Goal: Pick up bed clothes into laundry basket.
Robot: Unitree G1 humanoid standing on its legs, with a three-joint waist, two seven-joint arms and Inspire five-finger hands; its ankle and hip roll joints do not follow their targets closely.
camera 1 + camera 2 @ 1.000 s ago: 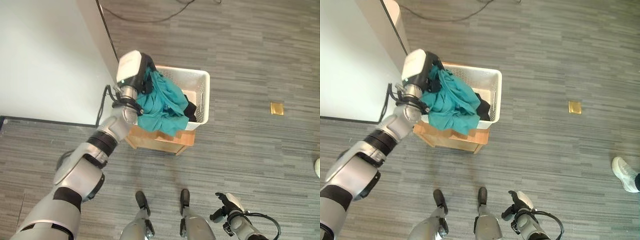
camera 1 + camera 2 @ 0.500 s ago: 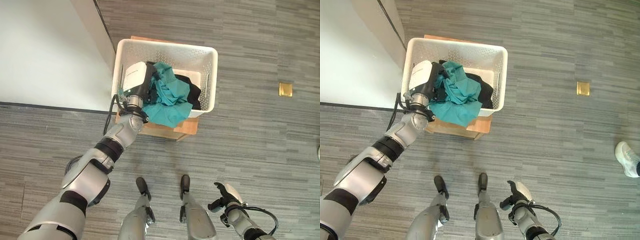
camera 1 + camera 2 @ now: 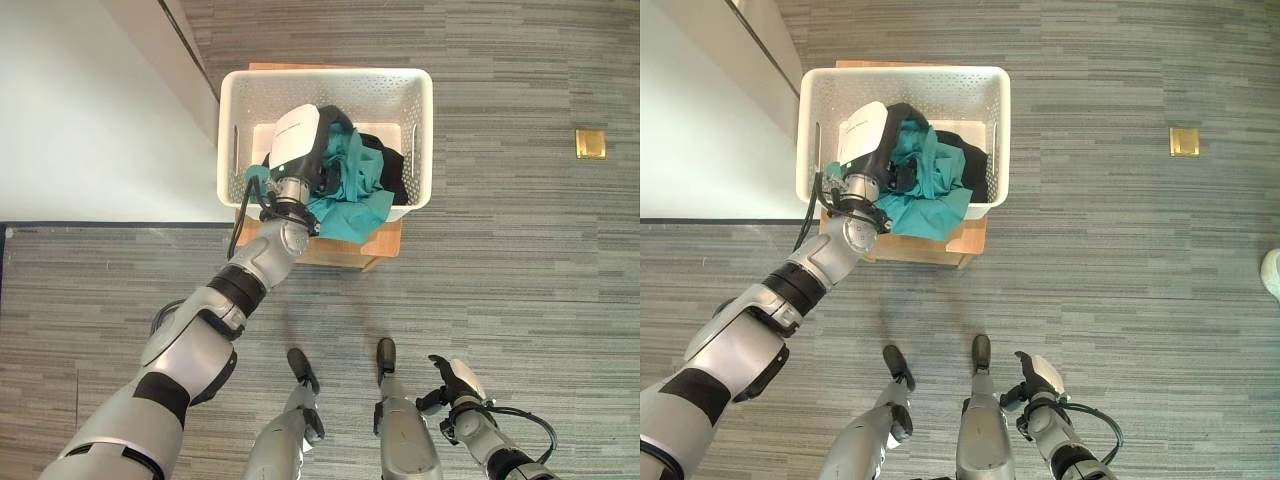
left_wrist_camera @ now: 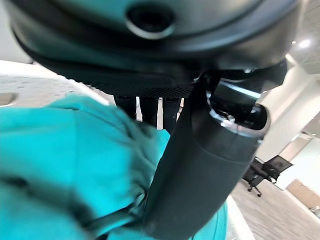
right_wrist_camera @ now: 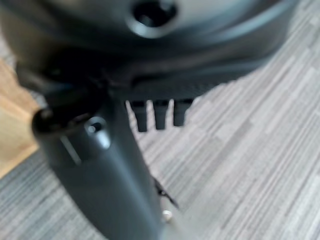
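Grey wood-grain plank floor (image 3: 500, 250), largest surface, running under everything; a white wall (image 3: 80, 110) borders it on the robot's left. White perforated plastic laundry basket (image 3: 420, 140), rectangular, raised on a low wooden stand (image 3: 350, 250) beside the wall. Teal garment (image 3: 355, 195), bunched, lying mostly inside the basket on top of a dark garment (image 3: 392, 170), with one fold draped over the near rim toward the robot. Judged soft, light and limp: it will sag and trail from any hold, is not fragile, and is best taken at a thick bunch of folds near its middle so that no tail catches the rim. No true long axis in this crumpled state; the mass runs roughly from the basket's centre to the near rim, its hanging fold pointing at the robot. Left hand (image 3: 318, 150), dark, over the basket, its thumb and fingers (image 4: 150, 107) opening at the teal cloth, letting go of it. Right hand (image 3: 452, 385), low near the floor, idle, holding nothing, fingers relaxed. Small brass floor plate (image 3: 590, 143), well apart on the right.
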